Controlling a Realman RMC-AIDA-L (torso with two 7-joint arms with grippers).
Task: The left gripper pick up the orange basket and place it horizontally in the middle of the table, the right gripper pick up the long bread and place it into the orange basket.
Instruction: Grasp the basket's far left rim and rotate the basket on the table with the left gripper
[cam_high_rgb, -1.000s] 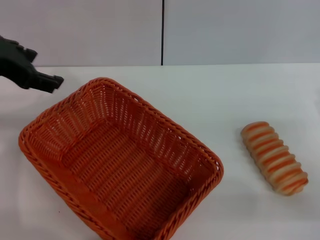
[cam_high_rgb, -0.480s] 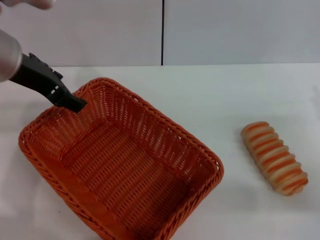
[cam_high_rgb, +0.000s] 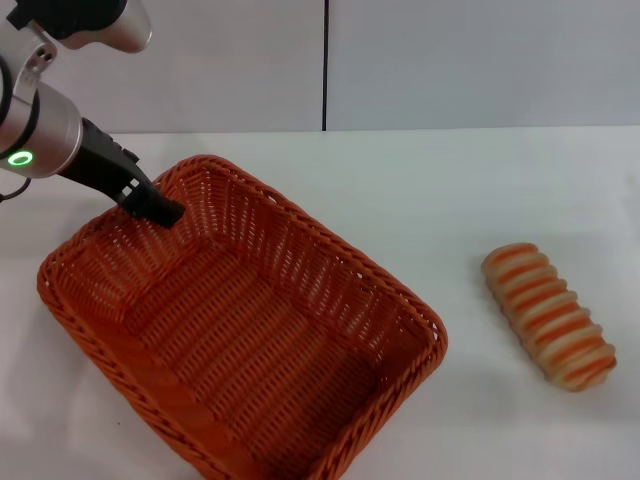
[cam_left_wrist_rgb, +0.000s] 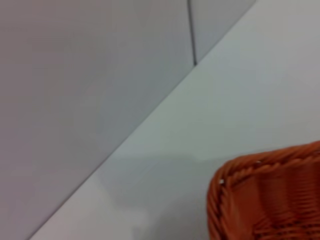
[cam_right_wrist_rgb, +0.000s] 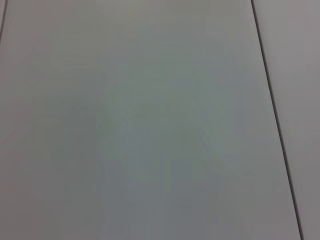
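The orange basket (cam_high_rgb: 300, 272) sits skewed on the left half of the white table (cam_high_rgb: 450, 190), one corner toward the front. My left gripper (cam_high_rgb: 160, 208), black on a silver arm with a green ring light, reaches in from the upper left and has its tip at the basket's far left rim. The left wrist view shows a corner of the orange basket (cam_left_wrist_rgb: 270, 195) close by. On the right side of the table lies the long bread (cam_high_rgb: 548, 315), striped orange and cream, well apart from the basket. The right gripper is out of view.
A grey panelled wall (cam_high_rgb: 450, 60) with a dark vertical seam rises behind the table's far edge. The right wrist view shows only a grey panelled surface (cam_right_wrist_rgb: 150, 120). Bare tabletop lies between basket and bread.
The left arm has come in from the far left and dropped its gripper onto the basket's far left rim. Basket and bread have stayed put.
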